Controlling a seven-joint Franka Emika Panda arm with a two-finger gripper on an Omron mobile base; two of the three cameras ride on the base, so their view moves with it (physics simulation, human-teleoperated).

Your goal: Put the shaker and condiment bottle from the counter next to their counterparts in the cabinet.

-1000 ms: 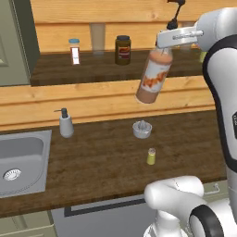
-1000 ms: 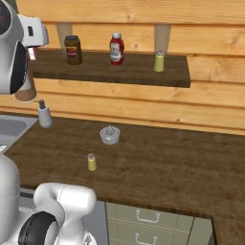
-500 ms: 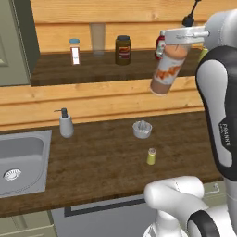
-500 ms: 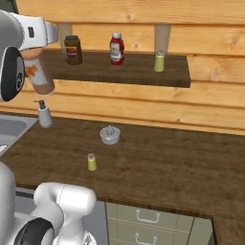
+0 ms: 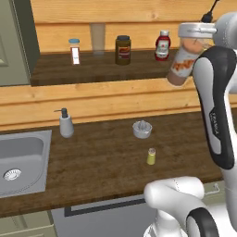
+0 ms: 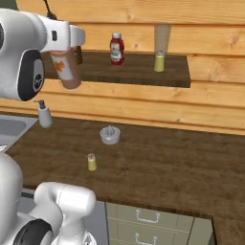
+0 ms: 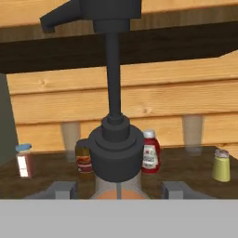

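End effector: my end effector [image 7: 119, 190] is closed partway around the tall clear bottle of orange sauce [image 5: 183, 65], gripping it near its upper body, below the thin neck and black pointed nozzle.
Bottle position: I hold it in the air in front of the open light-wood cabinet [image 5: 139, 14], tilted, its base just off the front edge of the dark brown shelf board [image 5: 92, 69]; raised like this so that it can pass over the edge.
Target spot: the squat red sauce bottle with white label and cap [image 5: 162, 45] stands on the shelf just beyond my bottle; I judge the free board beside it to be where mine belongs.
Other shelf items: a dark brown jar [image 5: 122, 49], a white red-striped jar with blue lid [image 5: 74, 50], and a small yellow-green silver-capped shaker [image 6: 159, 61] at the far right.
Shaker still to move: the matching small yellow-green shaker [image 5: 151, 156] stands upright on the long dark wood-grain bench [image 5: 102, 157], near a small grey dish [image 5: 142, 129].
Progress: bottle carried but not set down; shaker untouched.
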